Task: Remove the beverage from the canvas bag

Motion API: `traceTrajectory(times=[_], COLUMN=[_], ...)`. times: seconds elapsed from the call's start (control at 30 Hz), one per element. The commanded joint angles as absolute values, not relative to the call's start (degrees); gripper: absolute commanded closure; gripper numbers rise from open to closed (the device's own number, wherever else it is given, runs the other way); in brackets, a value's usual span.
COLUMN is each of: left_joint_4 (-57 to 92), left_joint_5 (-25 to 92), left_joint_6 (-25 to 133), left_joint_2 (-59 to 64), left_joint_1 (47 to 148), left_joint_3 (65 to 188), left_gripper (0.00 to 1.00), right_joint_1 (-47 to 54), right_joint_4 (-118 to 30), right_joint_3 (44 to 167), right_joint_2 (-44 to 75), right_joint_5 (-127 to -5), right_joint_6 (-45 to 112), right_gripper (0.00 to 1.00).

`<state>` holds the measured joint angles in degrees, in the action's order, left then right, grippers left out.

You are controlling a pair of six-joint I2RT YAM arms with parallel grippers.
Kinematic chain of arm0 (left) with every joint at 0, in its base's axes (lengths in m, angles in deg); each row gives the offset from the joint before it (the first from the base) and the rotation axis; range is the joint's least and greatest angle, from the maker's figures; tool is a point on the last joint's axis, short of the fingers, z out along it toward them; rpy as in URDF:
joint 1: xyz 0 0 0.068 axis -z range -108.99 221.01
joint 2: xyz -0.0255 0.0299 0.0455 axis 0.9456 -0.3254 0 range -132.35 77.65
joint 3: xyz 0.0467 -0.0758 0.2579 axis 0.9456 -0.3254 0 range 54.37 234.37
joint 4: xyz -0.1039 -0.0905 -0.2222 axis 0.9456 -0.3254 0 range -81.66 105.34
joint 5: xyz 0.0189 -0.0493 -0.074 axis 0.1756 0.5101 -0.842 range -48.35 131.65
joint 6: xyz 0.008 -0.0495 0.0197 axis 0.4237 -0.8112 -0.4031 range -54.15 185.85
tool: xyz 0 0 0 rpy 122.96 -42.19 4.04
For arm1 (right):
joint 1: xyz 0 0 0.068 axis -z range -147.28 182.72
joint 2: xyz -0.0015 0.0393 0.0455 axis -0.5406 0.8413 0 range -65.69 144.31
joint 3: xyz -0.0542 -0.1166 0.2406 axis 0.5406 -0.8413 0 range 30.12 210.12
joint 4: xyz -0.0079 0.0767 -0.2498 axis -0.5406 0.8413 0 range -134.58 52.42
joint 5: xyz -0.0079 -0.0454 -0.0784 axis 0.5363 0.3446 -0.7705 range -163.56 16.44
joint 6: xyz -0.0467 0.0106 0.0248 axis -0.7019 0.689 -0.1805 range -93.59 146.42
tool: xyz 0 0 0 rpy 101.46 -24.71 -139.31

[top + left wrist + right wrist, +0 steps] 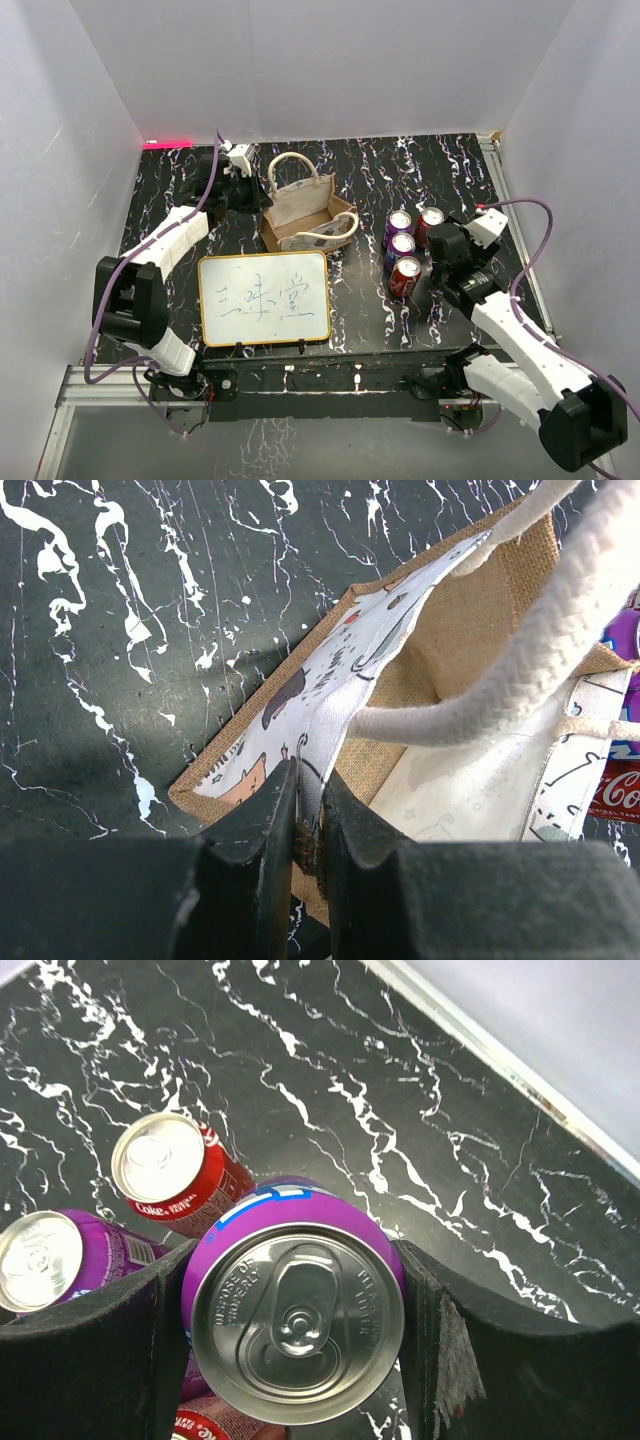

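Rear centre of the tabletop (pixel 330 1050): canvas bag (pixel 300 208), mouth open, one handle (pixel 520 670) arching over it. At its left rim the left gripper (pixel 308 792) has its fingers pinched tight on the printed panel. Well right of the bag, the right gripper (pixel 295 1265) clamps a purple can (pixel 300 1335) beside a packed four-can cluster. A red can (pixel 170 1165) sits just beside it. Bare marble runs beyond to the metal edge rail (pixel 500 1060). A whiteboard (pixel 263 298) lies just in front of the bag.
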<state>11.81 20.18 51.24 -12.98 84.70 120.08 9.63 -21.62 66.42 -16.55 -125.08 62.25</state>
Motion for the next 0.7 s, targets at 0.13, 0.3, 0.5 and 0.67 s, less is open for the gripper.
traceTrajectory(times=[0.13, 0.3, 0.5, 0.67], left_joint_4=[11.82, 11.77, 11.60, 11.51], left_joint_5=[19.06, 18.97, 18.95, 19.23], left_joint_6=[50.89, 50.80, 50.82, 50.91], left_joint_2=[-11.19, -11.41, -11.59, -11.56], left_joint_1=[84.75, 84.78, 84.72, 84.81], left_joint_3=[122.39, 122.74, 122.68, 122.70], left_gripper=[1.00, 1.00, 1.00, 1.00], right_joint_1=[11.09, 11.93, 13.02, 13.08], right_joint_4=[-26.60, -28.13, -33.13, -35.26], right_joint_3=[66.76, 65.71, 64.81, 64.97], right_joint_2=[-11.82, -9.73, -6.05, -3.62], right_joint_5=[-122.26, -121.32, -117.82, -115.78], right_joint_6=[69.90, 69.34, 67.32, 65.78], right_gripper=[0.93, 0.93, 0.93, 0.93])
